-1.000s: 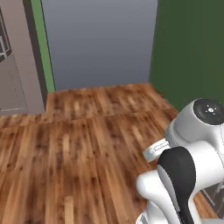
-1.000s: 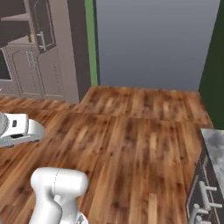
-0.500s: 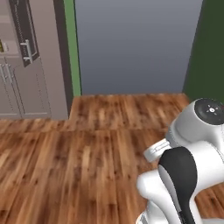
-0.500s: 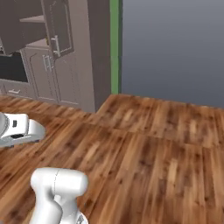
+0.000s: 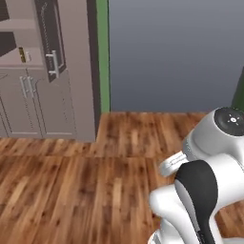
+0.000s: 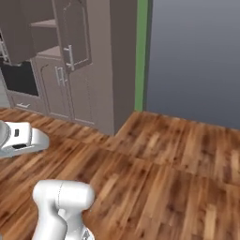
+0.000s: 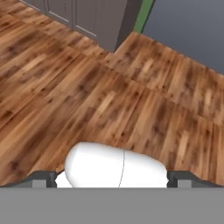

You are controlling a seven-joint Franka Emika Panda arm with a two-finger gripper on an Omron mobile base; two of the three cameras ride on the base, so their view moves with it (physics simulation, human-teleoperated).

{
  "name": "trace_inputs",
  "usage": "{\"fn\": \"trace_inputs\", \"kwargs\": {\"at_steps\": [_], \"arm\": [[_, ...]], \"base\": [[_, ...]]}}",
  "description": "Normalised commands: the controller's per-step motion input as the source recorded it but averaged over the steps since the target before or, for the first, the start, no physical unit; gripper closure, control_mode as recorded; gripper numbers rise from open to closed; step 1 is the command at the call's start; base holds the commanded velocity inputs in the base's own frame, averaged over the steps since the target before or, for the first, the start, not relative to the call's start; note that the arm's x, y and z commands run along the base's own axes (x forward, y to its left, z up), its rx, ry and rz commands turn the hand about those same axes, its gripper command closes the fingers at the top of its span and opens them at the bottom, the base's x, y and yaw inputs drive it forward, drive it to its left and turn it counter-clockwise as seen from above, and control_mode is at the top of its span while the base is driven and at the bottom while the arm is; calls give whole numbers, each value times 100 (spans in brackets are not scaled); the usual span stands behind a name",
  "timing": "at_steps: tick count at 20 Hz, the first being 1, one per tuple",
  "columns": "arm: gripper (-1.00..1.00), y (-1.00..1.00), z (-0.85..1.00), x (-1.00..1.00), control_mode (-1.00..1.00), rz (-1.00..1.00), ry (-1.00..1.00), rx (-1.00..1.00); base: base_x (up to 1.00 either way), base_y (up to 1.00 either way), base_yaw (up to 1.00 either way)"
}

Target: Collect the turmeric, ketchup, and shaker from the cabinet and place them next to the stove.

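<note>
Two dark fingertips [image 7: 43, 177] of the gripper [image 7: 113, 179] stand at opposite edges of the hand view. Read this as jaws spread wide, with no object between them. The hand points down and forward over the brown wooden plank floor [image 7: 131, 100], well above it.

Locate the tall taupe-brown cabinet [image 5: 71, 95] with open shelves over small doors ahead of the hand and to its left, well apart from it. Its base shows at the far end of the hand view [image 7: 92, 19]. A small mustard-brown turmeric jar [image 5: 21, 54] stands on the shelf just above the small doors; it is too small to confirm further detail. A narrow green vertical wall strip [image 6: 141, 51] sits just beside the cabinet, with a flat grey-blue wall panel [image 6: 197, 56] beyond it, ahead of the hand.
</note>
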Motion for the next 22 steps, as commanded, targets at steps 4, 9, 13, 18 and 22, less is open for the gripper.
{"fn": "trace_inputs", "kwargs": {"at_steps": [4,9,13,18,22], "arm": [[-100,0,0,0,100,0,0,0],[-100,0,0,0,100,0,0,0],[-100,0,0,0,100,0,0,0],[-100,0,0,0,100,0,0,0],[-100,0,0,0,100,0,0,0]], "base": [[100,66,18],[100,63,19],[100,49,19],[100,32,22],[89,39,28]]}}
